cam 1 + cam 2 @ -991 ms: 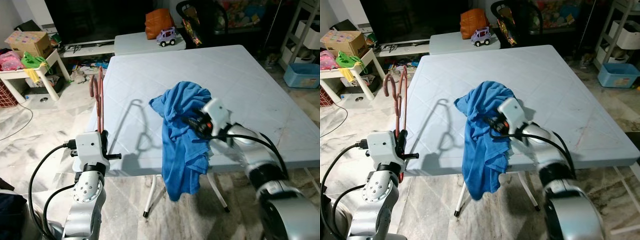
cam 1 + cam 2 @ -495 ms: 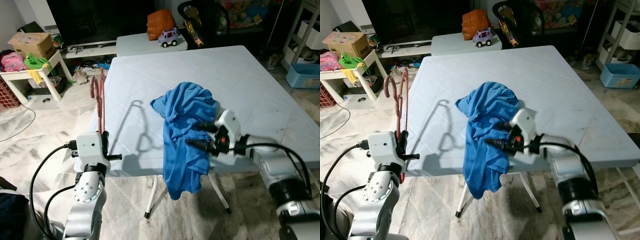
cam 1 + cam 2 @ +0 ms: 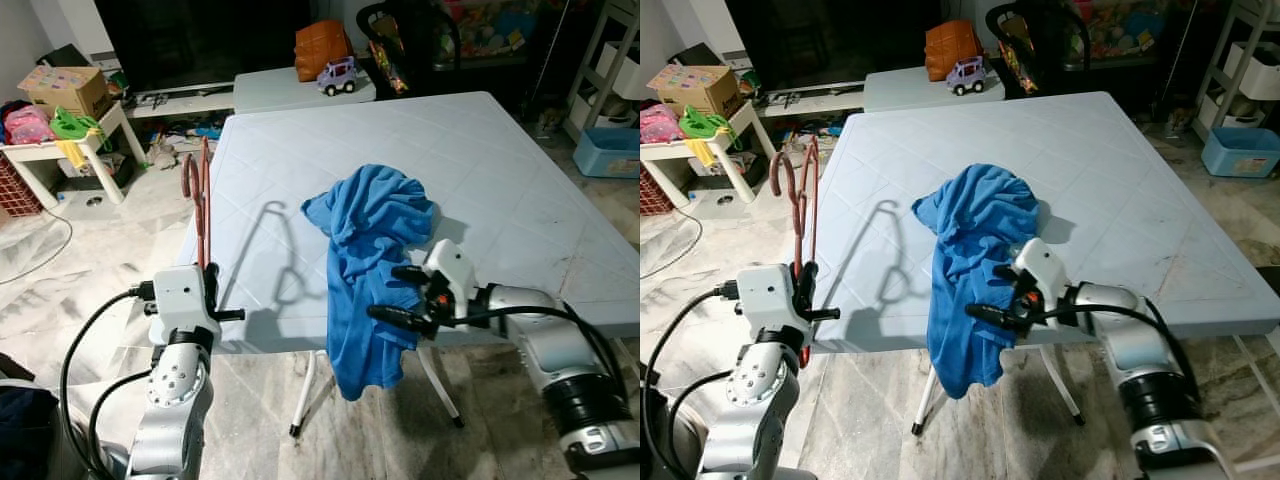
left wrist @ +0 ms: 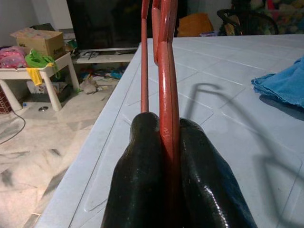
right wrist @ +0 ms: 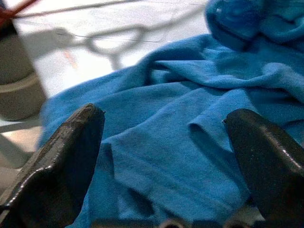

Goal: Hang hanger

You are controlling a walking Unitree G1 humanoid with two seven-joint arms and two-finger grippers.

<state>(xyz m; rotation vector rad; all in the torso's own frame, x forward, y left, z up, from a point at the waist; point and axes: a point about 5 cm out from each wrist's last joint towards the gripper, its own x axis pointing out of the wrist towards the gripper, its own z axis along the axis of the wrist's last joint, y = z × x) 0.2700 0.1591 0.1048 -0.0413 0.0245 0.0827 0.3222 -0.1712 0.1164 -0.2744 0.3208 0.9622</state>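
You see a soft, matt blue cloth (image 3: 372, 250), a smooth reddish hanger (image 4: 164, 71) with slight sheen, glossy black rubbery fingers (image 4: 204, 180), and a smooth pale plastic-looking table (image 3: 500, 160).

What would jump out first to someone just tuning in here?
A blue cloth is heaped on the pale table and spills over its near edge. The right gripper hovers open in front of the hanging part, not gripping it. To the left, off the table's side, the left gripper holds a red hanger upright.
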